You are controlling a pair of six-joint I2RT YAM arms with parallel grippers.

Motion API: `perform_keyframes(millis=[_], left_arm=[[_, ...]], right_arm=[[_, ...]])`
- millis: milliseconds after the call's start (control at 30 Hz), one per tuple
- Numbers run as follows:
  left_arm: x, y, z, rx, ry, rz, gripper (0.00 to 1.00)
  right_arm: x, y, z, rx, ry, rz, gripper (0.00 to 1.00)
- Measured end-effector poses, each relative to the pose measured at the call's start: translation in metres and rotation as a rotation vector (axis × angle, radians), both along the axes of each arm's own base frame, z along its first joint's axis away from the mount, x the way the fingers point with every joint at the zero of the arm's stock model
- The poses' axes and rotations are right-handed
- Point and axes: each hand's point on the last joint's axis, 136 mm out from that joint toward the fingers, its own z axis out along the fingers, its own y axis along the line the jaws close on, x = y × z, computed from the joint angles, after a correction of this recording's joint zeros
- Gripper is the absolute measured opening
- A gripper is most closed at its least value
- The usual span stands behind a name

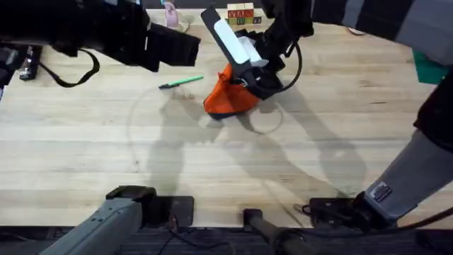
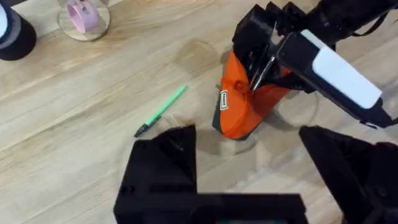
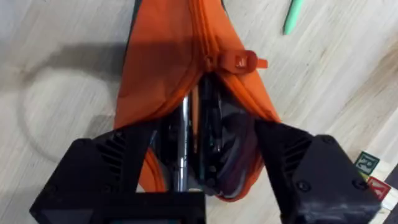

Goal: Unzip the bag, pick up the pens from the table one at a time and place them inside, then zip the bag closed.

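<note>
The orange bag lies bunched on the table, its zipper open and the pull tab partway along. My right gripper is at the bag's open mouth, its fingers spread to either side of the opening. A thin silvery pen and dark items show inside the bag. A green pen lies on the wood just left of the bag. My left gripper hovers open above the table, near the bag and the green pen, holding nothing.
Coloured letter blocks stand at the table's far edge behind the bag. A pink object on a clear disc and a black cylinder sit at the far left. A dark green mat lies at the right edge.
</note>
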Motion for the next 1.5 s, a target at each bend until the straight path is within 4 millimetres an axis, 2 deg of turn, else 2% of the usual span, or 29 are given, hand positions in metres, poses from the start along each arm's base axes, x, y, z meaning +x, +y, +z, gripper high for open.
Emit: perform_keyframes(millis=[633, 900, 1000, 1300, 1500], left_arm=[[0.0, 0.0, 0.0, 0.0, 0.0, 0.0, 0.994], [0.0, 0.0, 0.0, 0.0, 0.0, 0.0, 0.993], [0.0, 0.0, 0.0, 0.0, 0.0, 0.0, 0.993], [0.0, 0.0, 0.0, 0.0, 0.0, 0.0, 0.993], [0.0, 0.0, 0.0, 0.0, 0.0, 0.0, 0.992]], right_arm=[[0.0, 0.0, 0.0, 0.0, 0.001, 0.0, 0.996], [-0.006, -0.003, 0.002, -0.01, 0.031, -0.022, 0.996], [-0.008, -0.005, 0.012, 0.0, 0.041, -0.079, 0.997], [-0.013, -0.009, 0.076, 0.112, 0.037, -0.327, 0.997], [-0.011, -0.019, 0.097, 0.17, 0.086, -0.526, 0.997]])
